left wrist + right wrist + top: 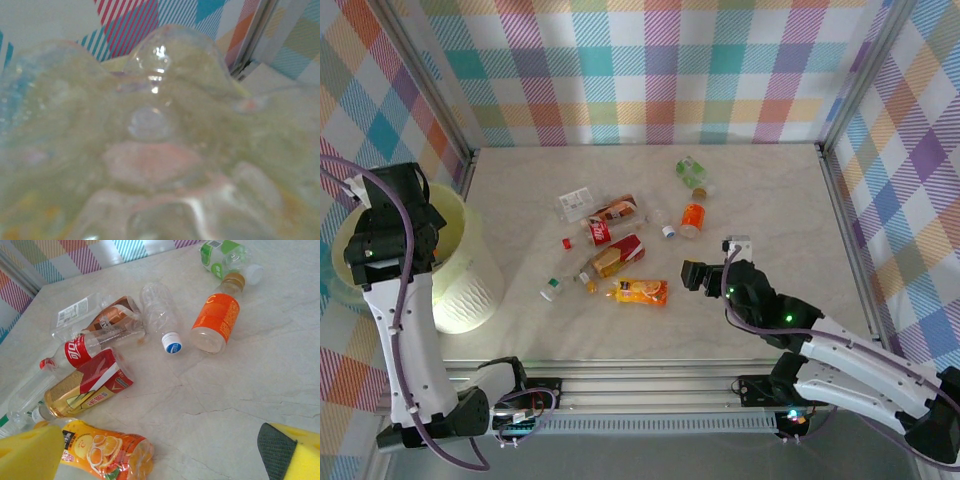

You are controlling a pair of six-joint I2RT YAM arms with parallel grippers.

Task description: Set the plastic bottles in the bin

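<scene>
- The left gripper [385, 225] hangs over the bin [470, 285], which stands at the left edge of the tabletop [770, 190]. Its wrist camera sits close against a crushed clear bottle [150, 150], and the jaws are opening — dropping it in seems to be the step in hand.
- The right gripper [160, 447] hovers low over the tabletop, jaws released wide with nothing between them, near the orange-fruit bottle [107, 455].
- Most of the task is left — roughly ten bottles lie scattered mid-tabletop. Among them are the orange-label bottle [215, 322], the green-label bottle [220, 257] and the red cola bottle [75, 352].
- What already lies inside the bin cannot be told.
</scene>
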